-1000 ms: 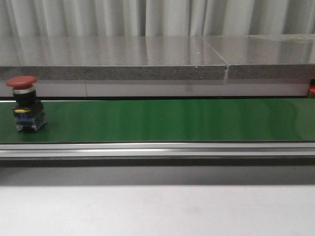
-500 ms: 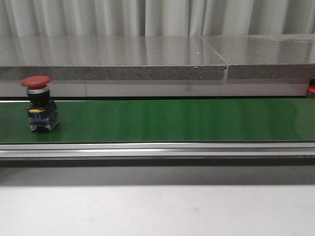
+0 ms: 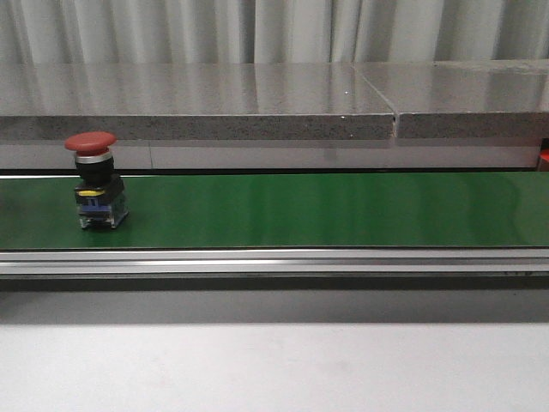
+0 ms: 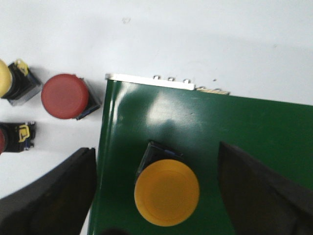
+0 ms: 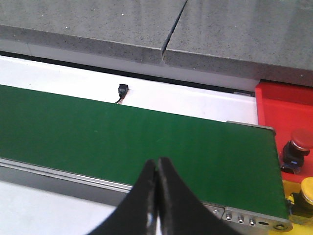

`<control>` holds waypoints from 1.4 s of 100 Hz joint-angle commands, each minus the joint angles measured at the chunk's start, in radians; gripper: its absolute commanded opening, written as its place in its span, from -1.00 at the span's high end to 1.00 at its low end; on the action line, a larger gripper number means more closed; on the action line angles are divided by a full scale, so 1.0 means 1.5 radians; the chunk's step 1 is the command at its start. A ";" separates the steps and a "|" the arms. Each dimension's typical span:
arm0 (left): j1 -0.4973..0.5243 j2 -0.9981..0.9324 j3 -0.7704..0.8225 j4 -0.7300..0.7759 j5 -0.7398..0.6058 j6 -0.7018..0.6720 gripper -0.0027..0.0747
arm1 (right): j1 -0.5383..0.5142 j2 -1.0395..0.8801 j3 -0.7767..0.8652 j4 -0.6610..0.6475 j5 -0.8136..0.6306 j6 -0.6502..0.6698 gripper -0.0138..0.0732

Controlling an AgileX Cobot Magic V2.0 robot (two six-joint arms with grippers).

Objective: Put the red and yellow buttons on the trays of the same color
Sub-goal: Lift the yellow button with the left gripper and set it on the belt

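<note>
A red button (image 3: pixel 93 182) stands upright on the green belt (image 3: pixel 300 210) at the left in the front view. In the left wrist view a yellow button (image 4: pixel 166 191) stands on the belt's end, between the wide-apart fingers of my open left gripper (image 4: pixel 156 196), untouched. A red button (image 4: pixel 65 96), part of a yellow one (image 4: pixel 11 82) and part of another red one (image 4: pixel 12 138) lie on the white table beside the belt. My right gripper (image 5: pixel 157 169) is shut and empty over the belt's near edge. The red tray (image 5: pixel 283 105) holds a red button (image 5: pixel 297 144); the yellow tray (image 5: pixel 293 223) holds a yellow button (image 5: pixel 305 191).
A grey stone ledge (image 3: pixel 257 99) runs behind the belt. A metal rail (image 3: pixel 274 260) edges the belt's front, with white table (image 3: pixel 274 369) before it. A small black sensor (image 5: pixel 122 91) sits behind the belt.
The red button has ridden the belt to the right in the front view. No arm shows there.
</note>
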 commanded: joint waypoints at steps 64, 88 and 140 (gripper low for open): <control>-0.196 -0.358 0.202 -0.007 -0.232 0.077 0.99 | 0.001 0.002 -0.016 -0.006 -0.046 -0.002 0.84; -0.205 -0.487 0.354 0.073 -0.319 -0.017 0.99 | 0.001 0.002 -0.016 -0.006 -0.051 -0.002 0.84; -0.205 -0.766 0.564 0.019 -0.302 -0.017 0.99 | 0.078 0.137 -0.149 0.007 -0.029 -0.002 0.84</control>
